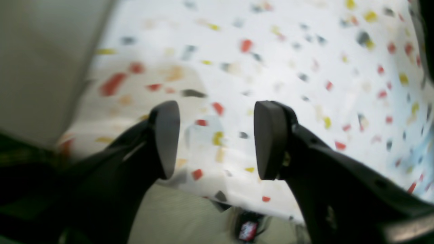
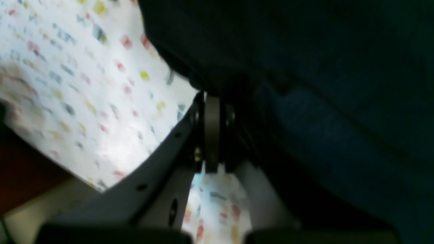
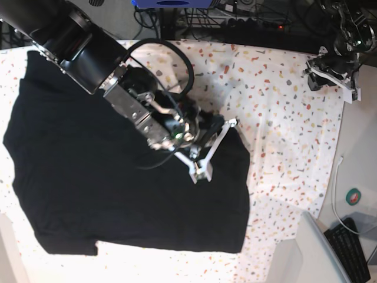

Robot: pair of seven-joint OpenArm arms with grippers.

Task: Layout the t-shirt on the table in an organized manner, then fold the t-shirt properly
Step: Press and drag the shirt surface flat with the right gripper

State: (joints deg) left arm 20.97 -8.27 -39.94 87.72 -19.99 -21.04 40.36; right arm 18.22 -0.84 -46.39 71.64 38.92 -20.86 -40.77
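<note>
In the base view the t-shirt (image 3: 106, 177) fills the left and centre of the frame, a broad black sheet spread flat on the table (image 3: 283, 118), with its lower edge running along the bottom of the frame and 1 sleeve corner sticking out at the lower left. My right gripper (image 3: 227, 125) sits just right of centre, at the shirt's upper right edge, my arm reaching in from the upper left corner across the cloth. In my right wrist view that gripper (image 2: 212, 130) shows its fingers pressed together at mid-frame, pinching the dark edge of the t-shirt (image 2: 305, 84), which covers the whole right side; the speckled table (image 2: 67, 84) fills the left.

Further right in the base view, bare speckled cloth runs to the table's right edge. My left gripper (image 3: 333, 76) hangs near the upper right corner, well apart from the shirt. In my left wrist view its 2 pads stand about half open, with only the table (image 1: 271, 67) between them.
</note>
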